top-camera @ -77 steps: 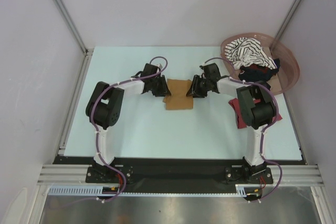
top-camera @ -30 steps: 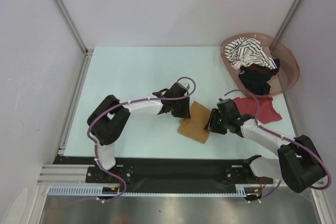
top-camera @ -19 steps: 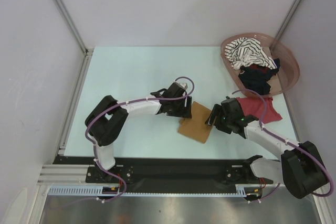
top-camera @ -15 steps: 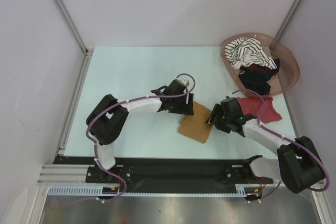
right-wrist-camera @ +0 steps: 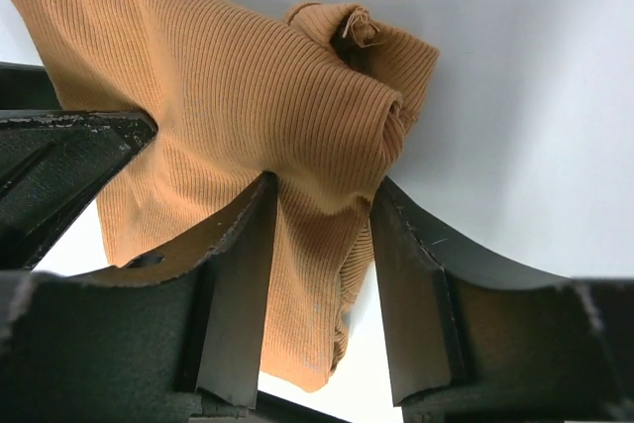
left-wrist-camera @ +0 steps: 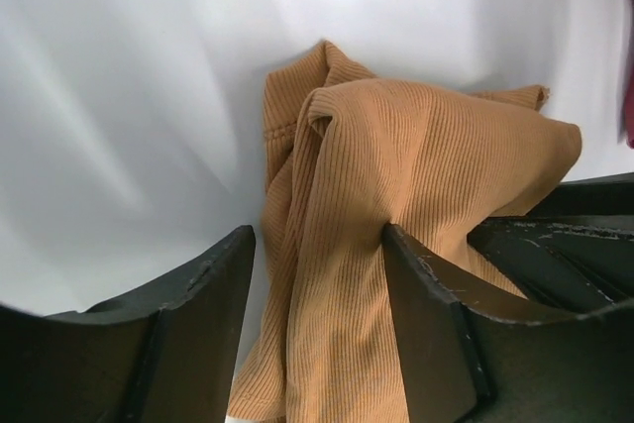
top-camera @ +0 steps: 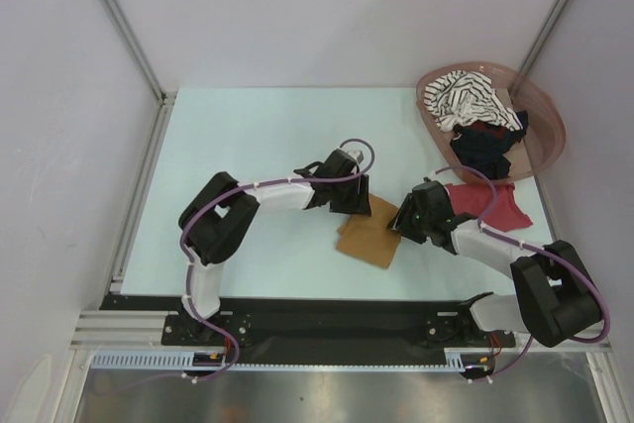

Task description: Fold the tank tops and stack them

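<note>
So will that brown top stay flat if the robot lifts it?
Probably not. The mustard-brown tank top bunches and sags in soft folds, so it likely droops when lifted. Its thin ribbed knit looks light, and probably grippy rather than slippery.

mustard top [top-camera: 369,235] folded mid-table, red top [top-camera: 487,202] flat beside, striped top [top-camera: 464,98] touching black top [top-camera: 483,146].

ribbed matt cloth on the mustard-brown tank top [left-wrist-camera: 416,175]; scuffed black plastic fingers [left-wrist-camera: 436,324]; smooth pale table [left-wrist-camera: 149,96].
</note>
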Robot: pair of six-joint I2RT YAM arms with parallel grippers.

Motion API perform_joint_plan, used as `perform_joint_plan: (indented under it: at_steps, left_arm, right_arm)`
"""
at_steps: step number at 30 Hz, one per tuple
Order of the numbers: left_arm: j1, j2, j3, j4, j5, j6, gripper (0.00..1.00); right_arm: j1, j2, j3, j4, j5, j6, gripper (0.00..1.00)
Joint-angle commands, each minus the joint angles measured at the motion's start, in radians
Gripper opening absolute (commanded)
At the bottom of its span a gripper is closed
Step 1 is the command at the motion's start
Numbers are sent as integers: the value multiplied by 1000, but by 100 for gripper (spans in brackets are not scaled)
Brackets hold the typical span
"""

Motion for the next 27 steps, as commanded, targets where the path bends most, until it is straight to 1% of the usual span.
perform_joint_plan:
  at_steps: [1, 5, 6, 7, 8, 10, 11, 12, 13, 14, 15, 16, 20, 27]
  left_arm:
    - [2, -11, -60, 10, 21, -19, 61]
    - [2, -41, -127, 53, 57, -30, 62]
    - [2, -42, -133, 65, 64, -32, 61]
    - [2, -38, -133, 67, 74, -32, 56]
    - [2, -31, -127, 64, 73, -32, 46]
    - [2, -19, -120, 54, 64, -36, 33]
    - [2, -15, -106, 48, 58, -45, 15]
    - [2, -4, -97, 47, 54, -47, 10]
    - [2, 21, -84, 44, 57, -47, 6]
    - [2, 34, -54, 38, 59, -44, 0]
    - [2, 47, -43, 28, 60, -42, 0]
    - [1, 54, -35, 28, 59, -44, 0]
    - [-2, 47, -8, 27, 45, -33, 0]
    - [-54, 21, 84, 5, 28, 2, 0]
  right_arm:
    - [5, 8, -8, -10, 53, 6, 46]
    - [12, 2, -15, -13, 45, 14, 46]
    - [13, -1, -20, -10, 47, 18, 46]
    - [15, 2, -23, -7, 47, 26, 45]
    - [19, 3, -26, 2, 45, 30, 42]
    - [21, 14, -28, 8, 59, 32, 37]
    - [27, 22, -25, 16, 63, 18, 28]
    - [30, 25, -20, 19, 89, 14, 22]
    - [35, 25, -17, 13, 106, 15, 19]
    - [33, 28, -14, 15, 114, 11, 12]
    - [35, 28, -9, 16, 123, 7, 9]
    - [33, 32, -6, 18, 125, 4, 0]
    - [48, 28, 21, -22, 163, -19, 0]
    - [61, -116, 44, -131, 281, -29, 0]
